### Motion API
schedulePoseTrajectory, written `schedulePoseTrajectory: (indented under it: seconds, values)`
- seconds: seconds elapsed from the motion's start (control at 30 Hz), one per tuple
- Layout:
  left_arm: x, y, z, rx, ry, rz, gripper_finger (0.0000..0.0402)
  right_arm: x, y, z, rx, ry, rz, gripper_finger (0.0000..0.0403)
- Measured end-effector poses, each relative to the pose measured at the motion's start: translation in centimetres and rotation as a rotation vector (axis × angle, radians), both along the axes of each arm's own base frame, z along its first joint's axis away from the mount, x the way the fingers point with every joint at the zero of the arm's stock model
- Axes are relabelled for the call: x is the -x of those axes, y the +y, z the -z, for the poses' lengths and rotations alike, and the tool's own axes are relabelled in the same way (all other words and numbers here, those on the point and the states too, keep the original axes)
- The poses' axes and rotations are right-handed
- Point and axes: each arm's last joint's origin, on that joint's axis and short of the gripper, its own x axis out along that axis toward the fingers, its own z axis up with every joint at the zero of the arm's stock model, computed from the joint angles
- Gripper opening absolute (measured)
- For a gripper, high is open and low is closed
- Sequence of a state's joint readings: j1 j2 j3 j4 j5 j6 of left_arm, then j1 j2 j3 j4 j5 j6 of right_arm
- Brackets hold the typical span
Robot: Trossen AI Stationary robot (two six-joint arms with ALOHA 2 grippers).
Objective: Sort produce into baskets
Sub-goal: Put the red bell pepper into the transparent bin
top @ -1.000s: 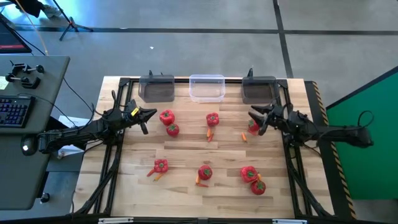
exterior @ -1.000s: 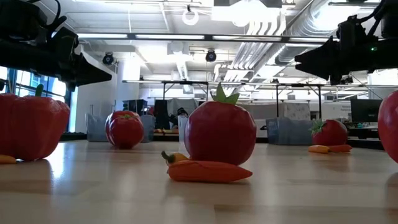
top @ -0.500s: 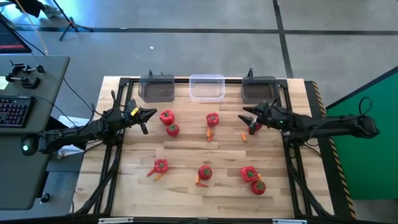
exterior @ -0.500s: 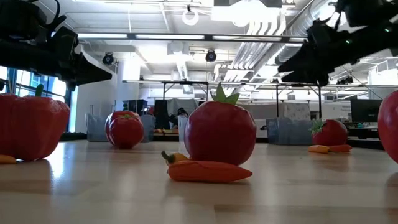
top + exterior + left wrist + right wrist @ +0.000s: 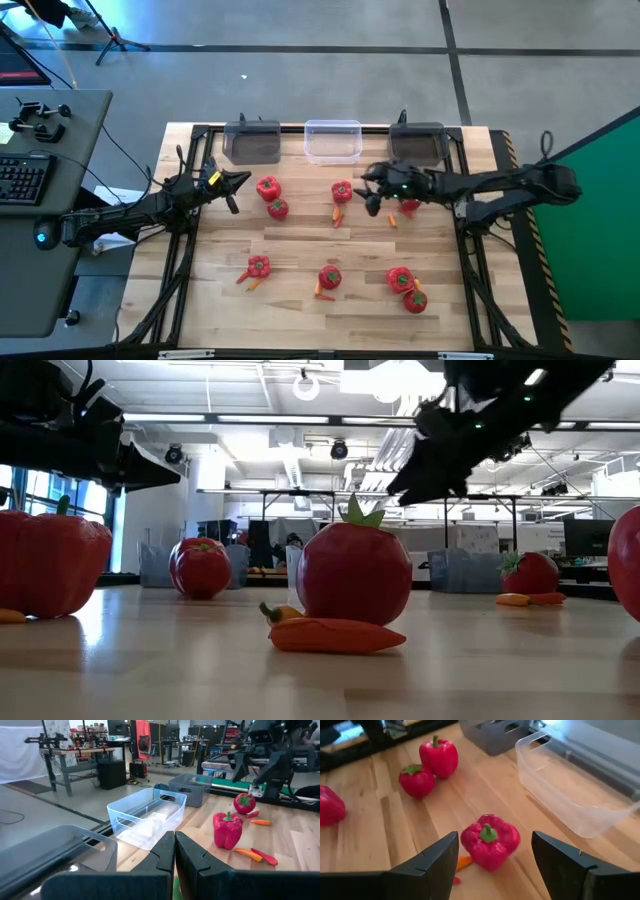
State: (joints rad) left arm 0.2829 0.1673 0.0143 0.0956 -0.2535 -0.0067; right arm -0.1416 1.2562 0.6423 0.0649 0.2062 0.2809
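Red peppers, tomatoes and thin orange carrot pieces lie scattered on the wooden table. Three baskets stand along the far edge: dark grey (image 5: pixel 252 142), clear (image 5: pixel 332 140), dark grey (image 5: pixel 416 143). My right gripper (image 5: pixel 365 190) is open, tipped downward, just right of the middle red pepper (image 5: pixel 341 191). In the right wrist view that pepper (image 5: pixel 490 840) sits ahead between the spread fingers, untouched, with a carrot piece (image 5: pixel 464 862) beside it. My left gripper (image 5: pixel 240 183) is shut and level at the left, near a pepper (image 5: pixel 267 187) and a tomato (image 5: pixel 277 208).
A tomato (image 5: pixel 408 205) and a carrot piece (image 5: pixel 392 220) lie under my right arm. More produce lies in a near row: a pepper (image 5: pixel 258 266), a tomato (image 5: pixel 329 277), a pepper (image 5: pixel 400 278) and a tomato (image 5: pixel 414 299). Black frame rails run along both table sides.
My right gripper has swung toward the table's left, from beside the right tomato to the middle pepper, sinking a little and tipping its fingers downward. My left gripper has stayed in place. No produce has moved.
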Motion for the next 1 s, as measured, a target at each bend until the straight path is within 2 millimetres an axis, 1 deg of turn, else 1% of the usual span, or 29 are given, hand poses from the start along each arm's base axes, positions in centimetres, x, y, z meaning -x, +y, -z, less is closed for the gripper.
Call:
schedulePoseTrajectory:
  seconds: [0.23,0.33,0.47,0.6,0.77,1.0]
  values:
    - [0.0,0.0,0.0,0.007,-0.004,-0.003,0.0,-3.7,-1.2,-0.4,0.041,0.091,-0.045,0.0243]
    - [0.0,0.1,0.0,0.007,-0.005,-0.028,0.0,-4.7,-2.0,-0.1,0.034,0.17,-0.036,0.0239]
    - [0.1,0.1,0.0,-0.017,0.012,-0.044,0.0,-6.0,-3.2,0.7,-0.011,0.272,-0.055,0.0221]
    - [0.1,0.1,0.0,-0.018,0.012,-0.048,0.0,-7.3,-4.1,1.2,-0.034,0.349,-0.118,0.0189]
    - [0.1,0.1,0.0,-0.018,0.014,-0.049,0.0,-8.5,-4.8,1.6,-0.054,0.423,-0.174,0.0134]
    - [0.1,0.1,0.2,-0.013,0.032,-0.049,0.0,-8.9,-4.9,1.8,-0.05,0.456,-0.197,0.0054]
